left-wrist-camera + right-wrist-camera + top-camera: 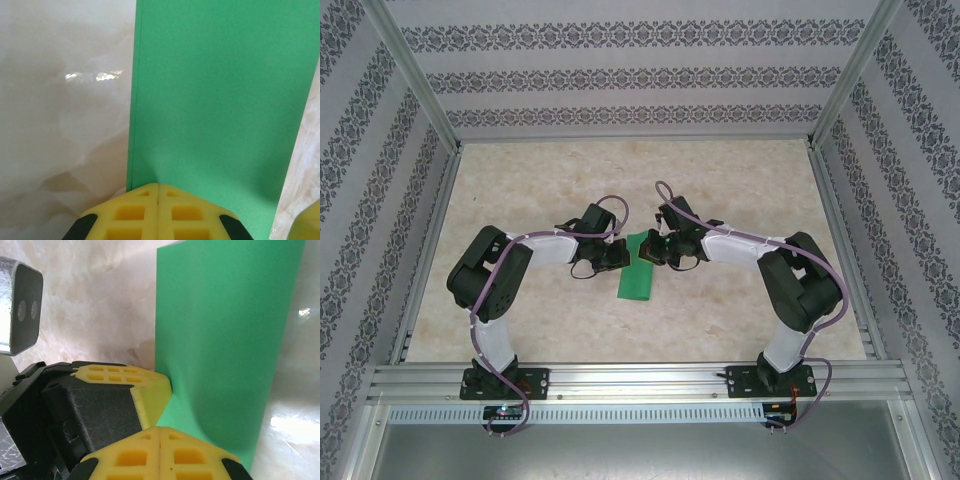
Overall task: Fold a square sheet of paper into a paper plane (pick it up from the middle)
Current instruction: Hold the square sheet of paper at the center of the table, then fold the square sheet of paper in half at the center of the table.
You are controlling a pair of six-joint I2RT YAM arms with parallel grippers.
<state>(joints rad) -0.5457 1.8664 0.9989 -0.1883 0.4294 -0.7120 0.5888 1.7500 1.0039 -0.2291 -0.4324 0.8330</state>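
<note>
Guessing slow, even moves matter here, since the square sheet of paper (638, 270), folded to a strip, lies mid-desk (740, 200) with the left gripper (158, 187) clenched, tips resting on it, and the right gripper (159, 430) clamped on its curled-up end.

sheet: the thin bright green paper sheet (638, 280) lay near the middle of the pale marbled tabletop (550, 190), its long side running far to near.
left gripper: the left gripper (617, 252) sat just left of the sheet's far end, its fingertips (142, 202) pressed together on the sheet's edge.
right gripper: the right gripper (651, 250) sat just right of that same end, pinching the sheet, just beside the left gripper and facing it.
arm bases: they stood well apart on the ridged metal rail (640, 380) at the near edge, the sheet beyond and between them.
</note>
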